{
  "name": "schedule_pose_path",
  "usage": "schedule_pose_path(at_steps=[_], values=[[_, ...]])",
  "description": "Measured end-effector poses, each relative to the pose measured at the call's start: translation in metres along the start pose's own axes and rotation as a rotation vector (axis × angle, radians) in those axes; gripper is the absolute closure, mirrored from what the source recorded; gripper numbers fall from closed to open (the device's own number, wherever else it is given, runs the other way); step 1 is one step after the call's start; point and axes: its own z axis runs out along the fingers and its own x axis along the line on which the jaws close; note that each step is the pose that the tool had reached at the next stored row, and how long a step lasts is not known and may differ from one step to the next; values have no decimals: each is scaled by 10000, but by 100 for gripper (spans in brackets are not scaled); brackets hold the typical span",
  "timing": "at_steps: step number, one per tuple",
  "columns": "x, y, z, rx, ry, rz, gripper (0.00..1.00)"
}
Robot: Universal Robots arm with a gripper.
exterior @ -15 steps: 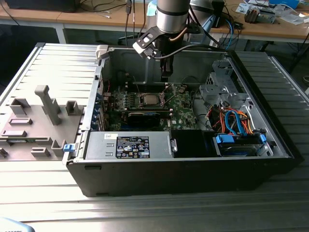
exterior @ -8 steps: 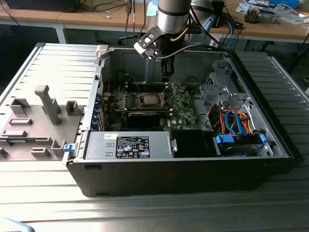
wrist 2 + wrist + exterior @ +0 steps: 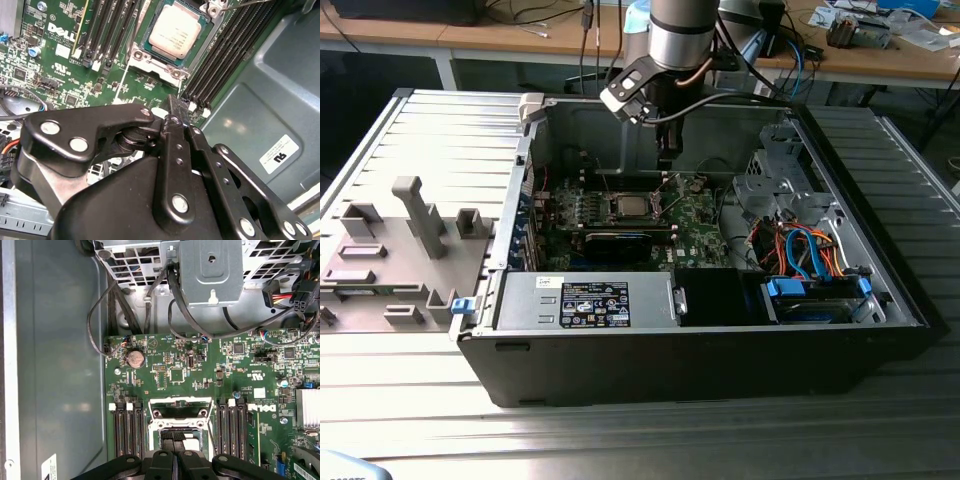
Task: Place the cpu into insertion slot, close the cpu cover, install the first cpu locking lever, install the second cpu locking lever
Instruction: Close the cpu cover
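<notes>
Pincer [image 3: 175,105] closed, the two fingers pressed together with nothing between them. In the exterior view it hangs inside the open computer case [image 3: 720,350], above the green motherboard [image 3: 705,222]; the case lies on its side on the ribbed metal counter [image 3: 620,440].

The cpu [image 3: 175,31] sits flat in the insertion slot [image 3: 177,402], silvery top facing up. The cpu cover [image 3: 152,62] shows as a silver frame around the chip; I cannot tell whether it is fully seated.

In the second wrist view my fingertips are just beside the slot's edge, near the black memory slots [image 3: 220,60]. In the first wrist view they overlap the slot's window. I see no contact with the chip.
</notes>
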Motion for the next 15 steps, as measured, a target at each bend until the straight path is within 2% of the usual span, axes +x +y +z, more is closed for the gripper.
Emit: schedule_pose_path(at_steps=[15], values=[[2,84,18,0,0,0,89]])
